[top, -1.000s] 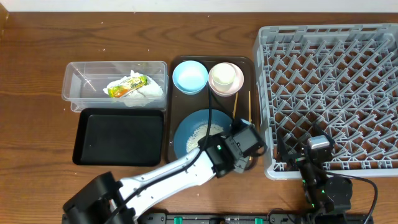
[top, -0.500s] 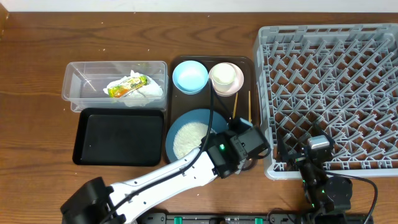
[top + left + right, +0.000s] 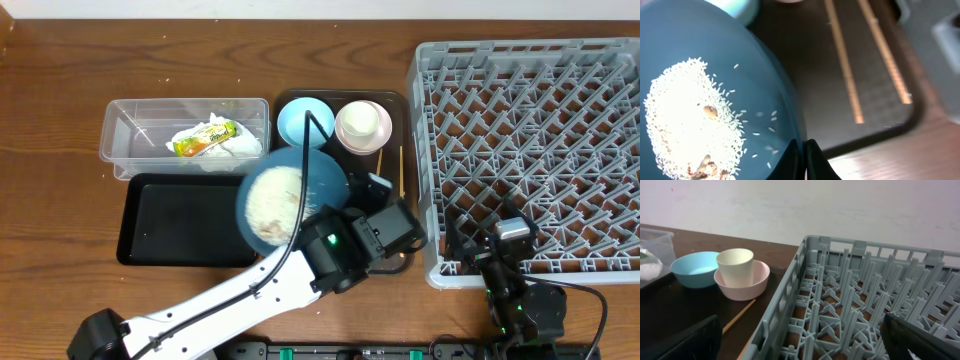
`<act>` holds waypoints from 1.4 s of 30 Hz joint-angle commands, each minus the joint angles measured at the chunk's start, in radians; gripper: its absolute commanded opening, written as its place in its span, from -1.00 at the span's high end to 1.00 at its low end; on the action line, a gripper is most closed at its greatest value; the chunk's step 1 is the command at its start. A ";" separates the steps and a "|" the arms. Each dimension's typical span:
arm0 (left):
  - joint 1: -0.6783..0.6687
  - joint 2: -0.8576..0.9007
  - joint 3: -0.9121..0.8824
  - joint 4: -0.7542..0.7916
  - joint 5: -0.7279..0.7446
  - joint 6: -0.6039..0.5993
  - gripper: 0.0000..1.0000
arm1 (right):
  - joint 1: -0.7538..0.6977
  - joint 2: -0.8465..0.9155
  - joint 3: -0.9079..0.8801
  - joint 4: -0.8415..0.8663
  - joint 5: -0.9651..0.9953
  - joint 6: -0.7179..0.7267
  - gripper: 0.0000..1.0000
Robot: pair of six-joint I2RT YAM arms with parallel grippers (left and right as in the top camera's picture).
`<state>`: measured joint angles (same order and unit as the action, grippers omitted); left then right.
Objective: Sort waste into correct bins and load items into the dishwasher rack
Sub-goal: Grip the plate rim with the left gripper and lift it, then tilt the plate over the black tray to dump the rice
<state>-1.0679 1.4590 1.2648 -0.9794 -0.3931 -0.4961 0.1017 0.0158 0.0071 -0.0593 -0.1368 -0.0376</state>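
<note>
My left gripper (image 3: 803, 159) is shut on the rim of the large dark-blue bowl (image 3: 292, 198), which holds white rice scraps (image 3: 687, 120). The bowl is lifted above the brown tray, over its left edge and the black tray (image 3: 190, 218). The clear tub (image 3: 130, 132) holds the napkin (image 3: 232, 150) and the yellow-green wrapper (image 3: 204, 139). The light-blue bowl (image 3: 300, 120), the pink bowl (image 3: 752, 280) with the white cup (image 3: 362, 120) in it, and the chopsticks (image 3: 867, 50) lie on the brown tray. My right gripper (image 3: 797, 340) is open over the front left corner of the grey rack (image 3: 530, 140).
The brown serving tray (image 3: 392, 262) sits between the bins and the rack. Bare wooden table lies along the front and the far left.
My left gripper has lifted the dark-blue bowl off the brown tray and carried it up and to the left, toward the black tray. The right arm has not moved.
</note>
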 commanded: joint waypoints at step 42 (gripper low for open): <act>1.422 -0.291 -0.015 -0.071 1.379 0.463 0.88 | 0.008 -0.003 -0.002 -0.004 0.006 -0.001 -0.98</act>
<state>0.3290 1.1572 1.2644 -1.0512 0.8600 -0.0837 0.1017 0.0158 0.0071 -0.0593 -0.1368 -0.0376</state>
